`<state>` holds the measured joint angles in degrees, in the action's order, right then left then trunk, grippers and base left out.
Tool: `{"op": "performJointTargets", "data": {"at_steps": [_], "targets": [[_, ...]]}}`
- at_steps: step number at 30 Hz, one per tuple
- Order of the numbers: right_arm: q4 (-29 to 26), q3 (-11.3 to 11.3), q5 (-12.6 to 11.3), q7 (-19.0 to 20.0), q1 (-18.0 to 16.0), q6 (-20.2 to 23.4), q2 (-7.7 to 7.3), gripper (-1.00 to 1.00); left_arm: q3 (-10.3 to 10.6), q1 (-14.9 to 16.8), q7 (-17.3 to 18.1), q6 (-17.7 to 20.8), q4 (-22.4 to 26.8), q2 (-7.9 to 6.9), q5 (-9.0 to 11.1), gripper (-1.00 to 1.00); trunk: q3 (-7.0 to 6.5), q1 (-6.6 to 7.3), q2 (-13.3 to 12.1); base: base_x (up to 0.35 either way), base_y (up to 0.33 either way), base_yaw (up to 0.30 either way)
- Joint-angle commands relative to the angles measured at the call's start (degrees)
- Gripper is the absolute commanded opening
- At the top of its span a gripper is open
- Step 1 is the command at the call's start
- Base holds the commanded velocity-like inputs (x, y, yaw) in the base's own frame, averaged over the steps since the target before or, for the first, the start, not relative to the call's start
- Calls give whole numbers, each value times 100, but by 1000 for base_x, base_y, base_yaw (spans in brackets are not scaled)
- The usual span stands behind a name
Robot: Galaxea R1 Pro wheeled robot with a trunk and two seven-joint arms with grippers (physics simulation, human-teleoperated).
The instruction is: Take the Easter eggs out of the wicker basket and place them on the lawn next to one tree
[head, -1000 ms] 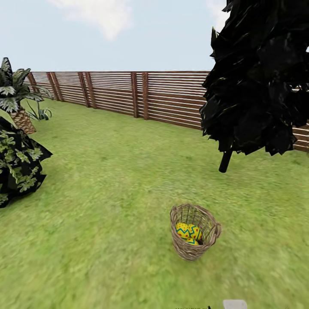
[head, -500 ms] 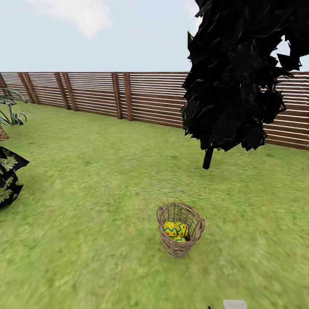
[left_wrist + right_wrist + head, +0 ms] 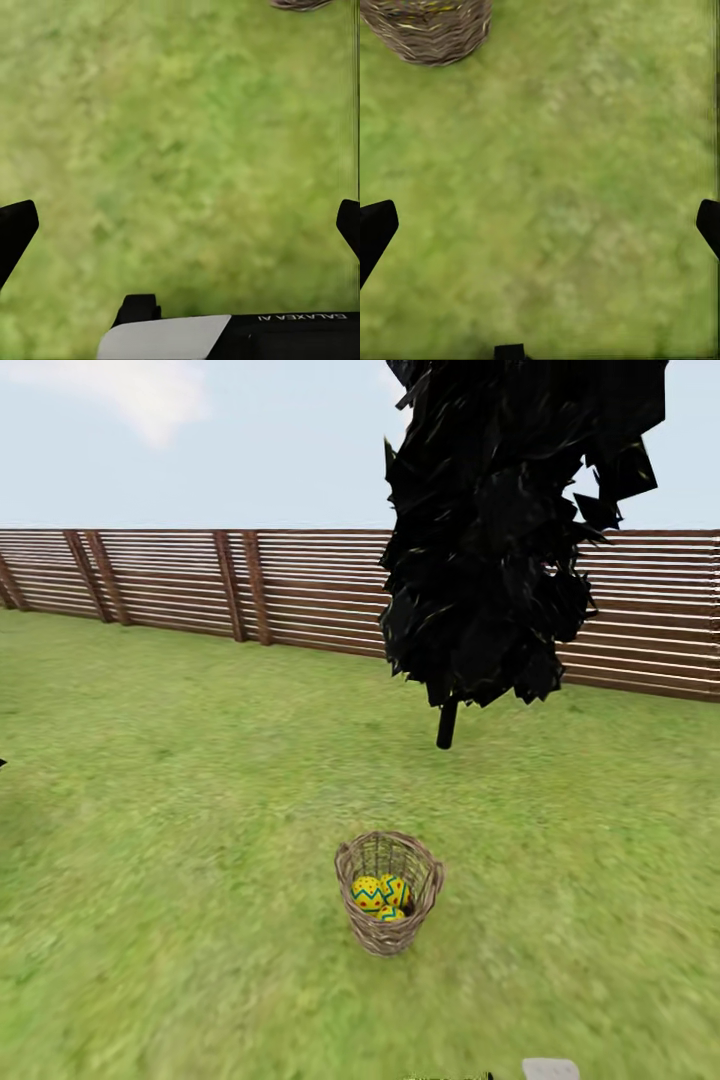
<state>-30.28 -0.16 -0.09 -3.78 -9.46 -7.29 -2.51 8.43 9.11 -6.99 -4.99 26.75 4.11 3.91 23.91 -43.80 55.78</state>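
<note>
Basket: the wicker basket stands upright on the lawn, near the middle, holding the Easter eggs.
Left gripper: fingers spread wide, empty, over grass.
Right gripper: wide open, empty, basket close ahead, probably for reaching in.
Dark tree: farther, by the fence.

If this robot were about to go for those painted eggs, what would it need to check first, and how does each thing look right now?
1. Eggs in the wicker basket: ok; the Easter eggs lie inside, though I cannot count three.
2. Basket upright on the lawn: ok.
3. Left gripper open and empty: ok, fingertips wide apart over grass.
4. Right gripper open and empty: ok, the same.
5. Close enough to reach: cannot tell; the basket sits ahead, at the edge of the wrist views.
6. Tree to put them by: not ok yet; the one in sight is the black-trunked tree.
</note>
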Motion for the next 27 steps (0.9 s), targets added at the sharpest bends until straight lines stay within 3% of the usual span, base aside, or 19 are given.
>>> {"op": "performJointTargets", "data": {"at_steps": [1, 17, 27], "targets": [[2, -1, -1, -13, -4, -18, -3, 100, 47, 3, -48, -20, -4, -6, 41, 100, -13, 23, -38, 0, 0, -252], [4, 5, 16, -32, -4, -18, 18, 100, 53, 3, -40, -19, 1, -8, 40, 100, -300, 374, -680, 0, 0, -252], [4, 18, 51, -27, -4, -31, 31, 100, 94, 3, -40, -19, -11, 8, 40, 100, -300, 374, -680, 0, 0, -102]]}}
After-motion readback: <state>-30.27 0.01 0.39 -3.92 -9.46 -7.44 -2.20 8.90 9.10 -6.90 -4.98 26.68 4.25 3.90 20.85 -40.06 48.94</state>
